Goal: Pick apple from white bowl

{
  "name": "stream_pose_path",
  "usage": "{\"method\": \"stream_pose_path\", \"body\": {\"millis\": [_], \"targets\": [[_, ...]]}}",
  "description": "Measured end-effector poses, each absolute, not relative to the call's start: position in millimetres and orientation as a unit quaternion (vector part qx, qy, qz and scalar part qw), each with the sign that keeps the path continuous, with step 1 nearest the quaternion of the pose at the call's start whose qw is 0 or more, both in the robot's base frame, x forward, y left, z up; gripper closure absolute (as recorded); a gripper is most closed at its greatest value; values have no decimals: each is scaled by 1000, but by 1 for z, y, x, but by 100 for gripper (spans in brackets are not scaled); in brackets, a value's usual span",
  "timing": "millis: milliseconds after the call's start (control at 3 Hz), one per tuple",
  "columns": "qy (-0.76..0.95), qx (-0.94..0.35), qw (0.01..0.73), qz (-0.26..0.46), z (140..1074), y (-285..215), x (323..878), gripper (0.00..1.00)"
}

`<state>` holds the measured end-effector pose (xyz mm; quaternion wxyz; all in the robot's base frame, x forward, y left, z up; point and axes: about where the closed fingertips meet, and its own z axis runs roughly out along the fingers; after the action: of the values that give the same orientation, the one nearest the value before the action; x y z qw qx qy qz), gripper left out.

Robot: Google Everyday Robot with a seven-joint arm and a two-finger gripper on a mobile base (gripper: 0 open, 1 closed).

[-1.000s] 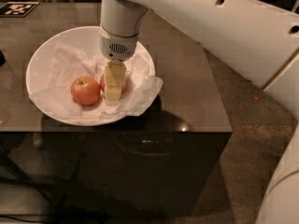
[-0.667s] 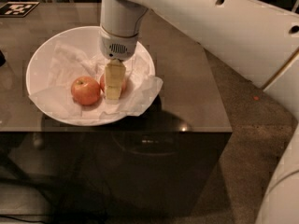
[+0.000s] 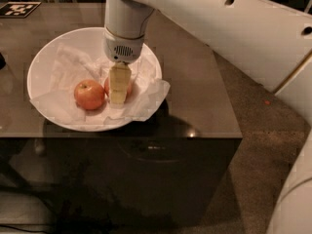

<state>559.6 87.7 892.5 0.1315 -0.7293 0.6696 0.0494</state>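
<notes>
The white bowl (image 3: 73,37), lined with crumpled white paper (image 3: 144,97), sits on the brown table. Two apples lie in it. The evenly orange-red apple with a dark stem dimple (image 3: 89,94) lies in plain sight left of centre. The apple (image 3: 106,86) is just to its right, mostly hidden behind my gripper, with only its red edges showing on either side. My gripper (image 3: 118,97) points straight down into the bowl, right at this apple and down at the paper. The white arm reaches in from the upper right.
The brown table (image 3: 195,82) ends at a front edge just below the bowl and a right edge near the carpeted floor (image 3: 263,145). A black-and-white marker tag (image 3: 17,9) lies at the back left. A dark object (image 3: 1,60) shows at the left border.
</notes>
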Motion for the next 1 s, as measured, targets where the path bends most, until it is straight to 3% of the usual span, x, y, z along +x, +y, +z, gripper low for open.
{"method": "stream_pose_path", "body": {"millis": [333, 1000], "targets": [[656, -742, 134, 34, 884, 96, 565, 4], [640, -756, 125, 47, 844, 111, 558, 16]]}}
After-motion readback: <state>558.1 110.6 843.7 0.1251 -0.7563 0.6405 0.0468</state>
